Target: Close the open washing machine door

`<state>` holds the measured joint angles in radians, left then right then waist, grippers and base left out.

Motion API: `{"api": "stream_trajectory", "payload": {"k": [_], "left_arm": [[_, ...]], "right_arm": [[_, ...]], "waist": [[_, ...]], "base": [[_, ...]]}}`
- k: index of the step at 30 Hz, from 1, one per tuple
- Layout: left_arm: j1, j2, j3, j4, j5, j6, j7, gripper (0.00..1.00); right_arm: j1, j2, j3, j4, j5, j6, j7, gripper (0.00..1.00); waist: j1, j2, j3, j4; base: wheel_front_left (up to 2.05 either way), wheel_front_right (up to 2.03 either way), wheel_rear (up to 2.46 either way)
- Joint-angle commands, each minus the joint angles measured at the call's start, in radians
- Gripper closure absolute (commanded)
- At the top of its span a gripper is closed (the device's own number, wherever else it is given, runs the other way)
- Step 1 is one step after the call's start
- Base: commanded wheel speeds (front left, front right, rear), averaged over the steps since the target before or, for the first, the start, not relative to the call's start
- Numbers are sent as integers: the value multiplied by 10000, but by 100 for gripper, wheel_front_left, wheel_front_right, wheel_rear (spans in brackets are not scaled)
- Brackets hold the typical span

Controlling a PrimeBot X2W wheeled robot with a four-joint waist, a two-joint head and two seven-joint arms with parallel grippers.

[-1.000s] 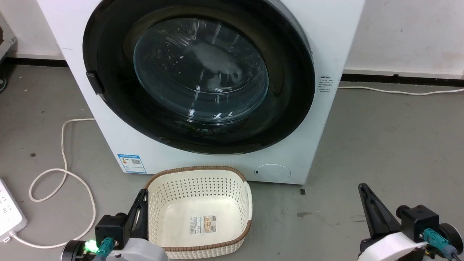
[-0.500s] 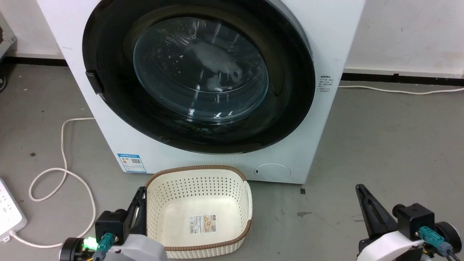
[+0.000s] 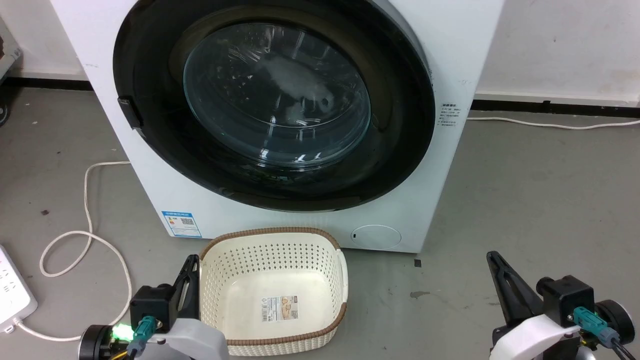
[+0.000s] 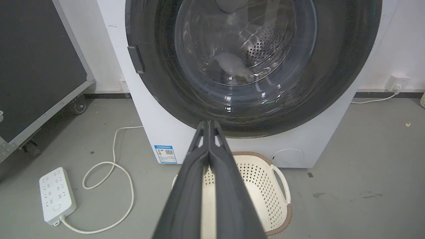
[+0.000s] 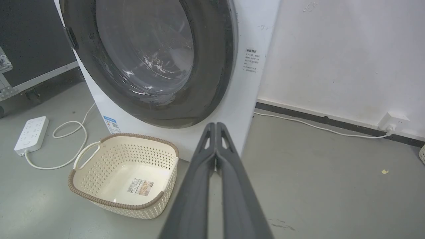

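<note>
Door [image 3: 275,95] looks shut; heavy, stiff and glossy, so I'd push the rim by the latch [image 3: 131,112]. Left claw [image 4: 209,123] and right claw [image 5: 215,124] are clenched, empty.

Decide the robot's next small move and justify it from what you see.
Probably none, just hold position: the washing machine door looks flush against the washing machine, and the left pincer and right pincer are both shut, low, clear of it.

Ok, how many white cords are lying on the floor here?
2. A looped cord lies left of the washing machine, from the power strip; a straight cord runs along the right wall. Others may hide behind.
</note>
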<state>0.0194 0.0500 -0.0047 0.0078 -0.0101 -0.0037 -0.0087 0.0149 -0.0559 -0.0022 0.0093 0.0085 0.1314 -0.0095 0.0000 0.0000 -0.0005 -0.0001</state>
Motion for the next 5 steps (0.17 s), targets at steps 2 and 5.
{"api": "stream_trajectory", "payload": {"k": [2,5], "left_arm": [[-192,3,46,-76,98,36,81,100],[-194,3,47,-78,101,37,87,100]], "right_arm": [[-148,57,21,-91,-82,-7,89,100],[-149,57,22,-93,-85,-7,95,100]], "waist": [[0,0,5,1],[0,0,5,1]], "base": [[0,0,0],[0,0,0]]}}
